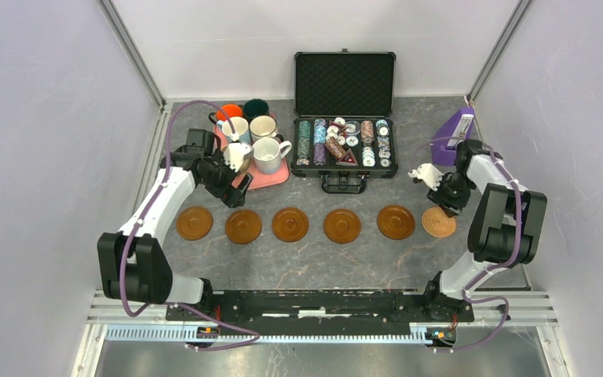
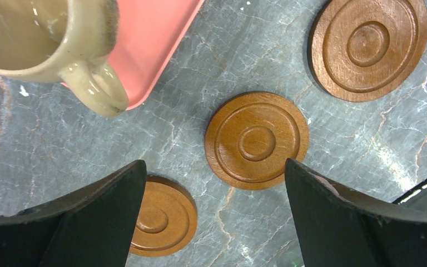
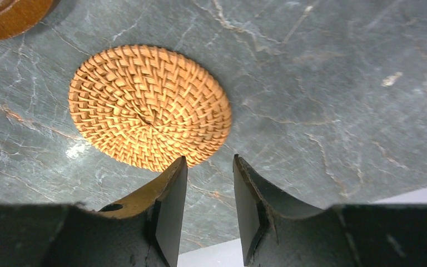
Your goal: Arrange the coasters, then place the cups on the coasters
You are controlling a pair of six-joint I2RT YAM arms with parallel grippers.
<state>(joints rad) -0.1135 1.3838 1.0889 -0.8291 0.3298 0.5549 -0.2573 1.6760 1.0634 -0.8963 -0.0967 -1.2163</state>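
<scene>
Six coasters (image 1: 290, 224) lie in a row across the bench (image 1: 306, 263). Five are brown wood, and the woven coaster (image 3: 147, 105) is at the right end. The cups (image 1: 269, 155) stand bunched on a pink tray (image 1: 273, 179) at the back left.

The left tool (image 2: 216, 162) hangs above the bench just in front of the tray. Its fingers are wide apart and hold nothing. The tan cup (image 2: 44, 39) is just beyond them at the tray's edge, its handle turned toward the tool. One wooden coaster (image 2: 256, 142) shows below the gap.

The right tool (image 3: 210, 158) has its fingers narrowly apart with nothing between them. The woven coaster's rim lies just ahead of its fingertips.
</scene>
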